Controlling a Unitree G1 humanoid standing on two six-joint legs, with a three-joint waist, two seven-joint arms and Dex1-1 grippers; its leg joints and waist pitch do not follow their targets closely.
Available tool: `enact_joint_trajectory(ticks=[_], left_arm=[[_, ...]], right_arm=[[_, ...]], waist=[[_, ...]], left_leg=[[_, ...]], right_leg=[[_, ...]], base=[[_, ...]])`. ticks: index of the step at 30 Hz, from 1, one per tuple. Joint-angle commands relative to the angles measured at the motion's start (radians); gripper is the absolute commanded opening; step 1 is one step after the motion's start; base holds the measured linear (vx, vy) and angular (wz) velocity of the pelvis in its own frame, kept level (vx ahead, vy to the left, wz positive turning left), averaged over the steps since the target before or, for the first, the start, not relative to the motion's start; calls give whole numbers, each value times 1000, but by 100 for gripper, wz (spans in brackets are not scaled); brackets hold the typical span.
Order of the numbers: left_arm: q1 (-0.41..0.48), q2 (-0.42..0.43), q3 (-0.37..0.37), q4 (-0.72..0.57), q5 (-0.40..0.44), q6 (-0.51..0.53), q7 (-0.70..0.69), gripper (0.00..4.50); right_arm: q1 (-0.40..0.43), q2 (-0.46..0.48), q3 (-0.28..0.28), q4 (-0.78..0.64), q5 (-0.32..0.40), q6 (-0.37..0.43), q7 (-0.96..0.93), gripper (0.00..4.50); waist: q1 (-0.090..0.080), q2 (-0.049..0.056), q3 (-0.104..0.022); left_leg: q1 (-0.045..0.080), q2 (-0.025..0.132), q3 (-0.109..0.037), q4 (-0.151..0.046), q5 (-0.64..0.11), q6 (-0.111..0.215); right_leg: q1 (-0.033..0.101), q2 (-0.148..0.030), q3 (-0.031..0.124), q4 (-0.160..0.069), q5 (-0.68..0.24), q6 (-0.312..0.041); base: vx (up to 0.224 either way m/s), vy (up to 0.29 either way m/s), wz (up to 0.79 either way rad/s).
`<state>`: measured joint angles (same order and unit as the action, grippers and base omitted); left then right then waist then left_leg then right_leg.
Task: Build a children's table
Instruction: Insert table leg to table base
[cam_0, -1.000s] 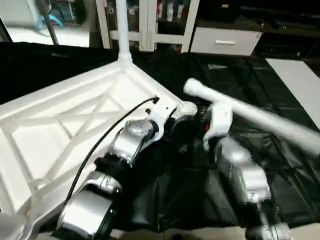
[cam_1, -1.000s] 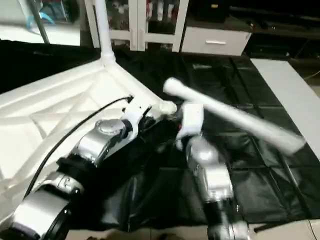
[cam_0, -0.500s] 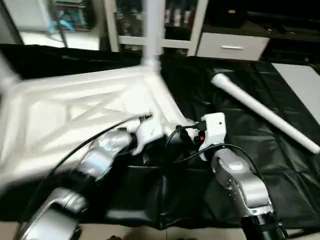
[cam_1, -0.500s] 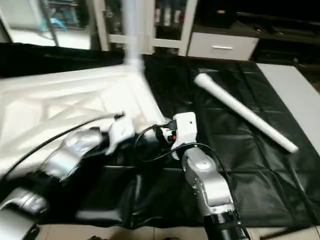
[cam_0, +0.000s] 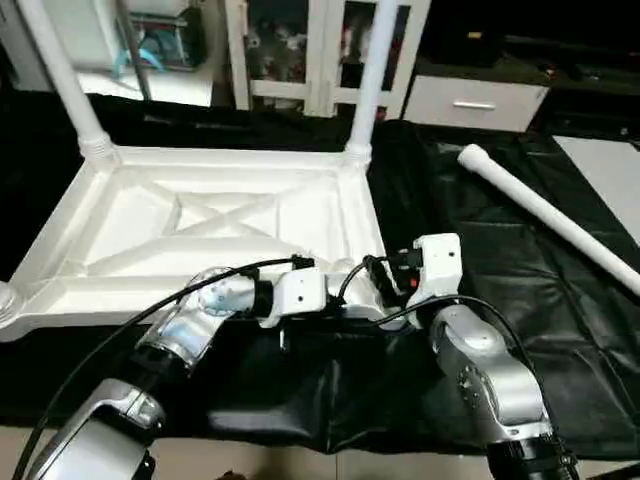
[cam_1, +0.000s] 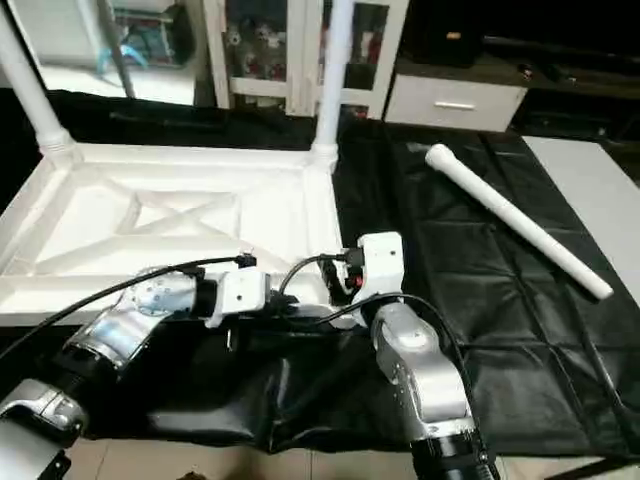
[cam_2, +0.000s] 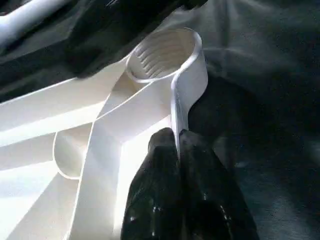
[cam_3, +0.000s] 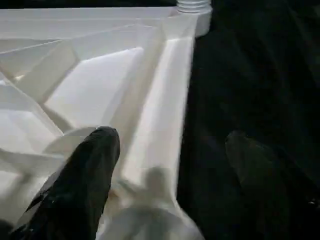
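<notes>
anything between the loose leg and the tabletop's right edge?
Yes: my right gripper, over the black cloth between the loose leg and the tabletop, seen in both eye views.

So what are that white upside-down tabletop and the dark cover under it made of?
The tabletop looks like moulded white plastic: smooth, slightly glossy, with ribs and a threaded socket. The cover seems a thin black sheet, perhaps plastic film or coated cloth: it creases and shines.

Room light is even and moderate, coming from above. Head views are sharp, no motion blur. White tabletop (cam_0: 215, 215) reads bright against the black cloth (cam_0: 500, 250), which shows soft sheen on its folds. Left wrist view: dim, tabletop rim glows near-blown, fingertips (cam_2: 170, 150) soft. Right wrist view: close fingers (cam_3: 85, 170) out of focus, cloth side nearly black.
</notes>
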<state>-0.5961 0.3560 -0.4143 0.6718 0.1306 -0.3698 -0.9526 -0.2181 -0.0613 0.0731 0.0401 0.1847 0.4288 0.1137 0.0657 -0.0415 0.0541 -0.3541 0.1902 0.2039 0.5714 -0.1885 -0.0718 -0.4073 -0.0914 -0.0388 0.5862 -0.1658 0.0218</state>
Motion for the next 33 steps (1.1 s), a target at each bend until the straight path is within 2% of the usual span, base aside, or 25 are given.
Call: enact_joint_trajectory(ticks=[1, 2, 3, 4, 5, 8, 11, 13, 15, 16, 18, 19, 20, 21, 23, 24, 25, 26, 27, 28, 29, 30, 31, 32, 33], left_arm=[[-19, 28, 37, 46, -1, 19, 10, 0], [-14, 30, 72, 34, -69, 51, -48, 45], [1, 33, 98, 0, -130, 81, -102, 45], [1, 33, 98, 0, -130, 81, -102, 45], [24, 38, 122, -44, -185, 104, -138, 45], [43, 35, 154, -84, -241, 124, -161, 79], [47, 26, 199, -140, -321, 154, -156, 92], [45, 22, 209, -150, -336, 169, -157, 117], [23, -11, 315, -194, -395, 235, -21, 128], [24, -32, 364, -212, -420, 284, 64, 137], [65, -78, 447, -275, -475, 398, 227, 137], [111, -112, 478, -302, -446, 440, 358, 137], [145, -133, 493, -320, -420, 460, 440, 137], [204, -176, 502, -360, -401, 453, 529, 137], [229, -196, 501, -384, -392, 453, 554, 137], [244, -207, 497, -399, -376, 442, 569, 137], [255, -219, 489, -410, -352, 456, 591, 137], [263, -236, 467, -423, -264, 425, 656, 137], [264, -241, 460, -428, -241, 414, 675, 137], [262, -241, 457, -429, -229, 408, 682, 137], [255, -241, 443, -443, -190, 403, 716, 137], [254, -241, 442, -445, -187, 404, 719, 137], [249, -248, 440, -461, -199, 428, 726, 137], [248, -250, 434, -478, -197, 442, 737, 137], [248, -251, 430, -488, -197, 451, 744, 137]], right_arm=[[1, 1, -26, -17, 0, 1, -10, 372], [-1, 4, -30, -19, 0, 0, -13, 375], [-1, 6, -35, -20, 2, -1, -15, 375], [-1, 6, -35, -20, 2, -1, -15, 375], [2, 9, -40, -19, 3, -2, -22, 375], [-1, 15, -41, -16, 3, -4, -28, 375], [-16, 28, -54, -15, 16, -7, -31, 375], [-19, 30, -57, -17, 19, -6, -30, 375], [-44, 19, -65, -59, 30, 28, -19, 375], [-45, 16, -73, -77, 31, 37, -26, 375], [-29, -8, -79, -102, -6, 56, -56, 375], [-13, -34, -75, -110, -37, 39, -59, 375], [0, -53, -70, -115, -58, 25, -57, 375], [16, -81, -58, -135, -85, -6, -39, 375], [21, -79, -65, -155, -69, -13, -27, 375], [21, -79, -68, -168, -58, -15, -17, 375], [20, -77, -71, -173, -48, -21, -10, 375], [18, -73, -68, -164, -41, -39, 2, 375], [18, -71, -67, -159, -43, -47, 3, 375], [17, -70, -69, -155, -42, -48, 1, 375], [13, -62, -78, -143, -38, -47, -8, 375], [12, -62, -79, -142, -37, -47, -8, 375], [3, -65, -79, -128, -39, -52, -7, 375], [-1, -68, -79, -121, -38, -56, -5, 375], [-3, -70, -79, -117, -36, -57, -3, 375]], waist=[[-2, 11, -61], [-9, 11, -62], [-13, 9, -63], [-14, 10, -64], [-16, 9, -69], [-17, 16, -70], [-11, 13, -70], [-10, 14, -68], [-9, 26, -66], [-5, 46, -62], [-8, 44, -63], [-6, 48, -65], [-7, 39, -62], [-6, 34, -61], [-4, 37, -63], [-8, 46, -66], [-8, 46, -66], [-20, 41, -69], [-32, 62, -64], [-35, 70, -64], [-43, 79, -61], [-50, 75, -63], [-68, 73, -62], [-70, 64, -57], [-65, 48, -55]], left_leg=[[13, 36, -23, -79, -319, -62], [8, 34, -23, -78, -298, -59], [2, 32, -24, -78, -281, -55], [1, 31, -24, -75, -270, -53], [2, 32, -22, -71, -243, -44], [3, 31, -15, -63, -176, -18], [6, 33, -13, -62, -170, -6], [8, 34, -12, -62, -179, -6], [12, 35, -13, -63, -211, -24], [11, 33, -17, -64, -228, -37], [10, 31, -18, -64, -259, -49], [11, 35, -18, -61, -258, -57], [6, 36, -17, -59, -247, -44], [1, 28, -16, -57, -243, -25], [-1, 26, -16, -56, -236, -15], [3, 33, -25, -61, -238, -23], [3, 33, -25, -61, -238, -23], [12, 52, -42, -71, -263, -46], [24, 96, -69, -96, -286, -28], [35, 127, -81, -109, -297, -9], [-13, 121, -157, -139, -362, 114], [4, 127, -182, -137, -390, 159], [-5, 119, -218, -133, -380, 239], [-30, 89, -233, -134, -352, 277], [-54, 50, -239, -123, -344, 253]], right_leg=[[30, -45, 38, -65, -260, -145], [34, -47, 38, -59, -244, -160], [39, -48, 37, -56, -232, -167], [39, -49, 37, -52, -222, -175], [40, -47, 38, -47, -180, -189], [37, -38, 36, -34, -43, -238], [39, -40, 35, -29, -30, -257], [37, -38, 35, -32, -44, -258], [37, -36, 34, -32, -73, -251], [36, -38, 34, -33, -86, -244], [43, -33, 33, -38, -105, -230], [45, -35, 33, -33, -92, -234], [48, -33, 33, -40, -84, -232], [50, -32, 33, -48, -141, -208], [50, -35, 35, -55, -189, -184], [42, -20, 27, -56, -201, -166], [42, -20, 27, -56, -201, -166], [40, 10, 5, -49, -135, -177], [32, 21, -17, -37, -95, -211], [25, 19, -26, -30, -81, -230], [53, 15, -69, 13, -73, -272], [37, 17, -75, 23, -94, -293], [44, 6, -80, 42, -125, -350], [59, -2, -78, 44, -164, -393], [73, -9, -72, 32, -222, -425]], base=[[0, 0, 0], [0, 0, 0], [0, 0, 0], [0, 0, 0], [0, 0, 0], [0, 0, 0], [0, 0, 0], [0, 0, 0], [0, 0, 0], [0, 0, 0], [0, 0, 0], [0, 0, 0], [0, 0, 0], [0, 0, 0], [0, 0, 0], [0, 0, 0], [0, 0, 0], [0, 0, 0], [0, 0, 0], [-14, -58, 2], [-24, -104, 31], [-24, -104, 31], [-23, -145, 53], [-12, -187, 52], [-12, -187, 52]])
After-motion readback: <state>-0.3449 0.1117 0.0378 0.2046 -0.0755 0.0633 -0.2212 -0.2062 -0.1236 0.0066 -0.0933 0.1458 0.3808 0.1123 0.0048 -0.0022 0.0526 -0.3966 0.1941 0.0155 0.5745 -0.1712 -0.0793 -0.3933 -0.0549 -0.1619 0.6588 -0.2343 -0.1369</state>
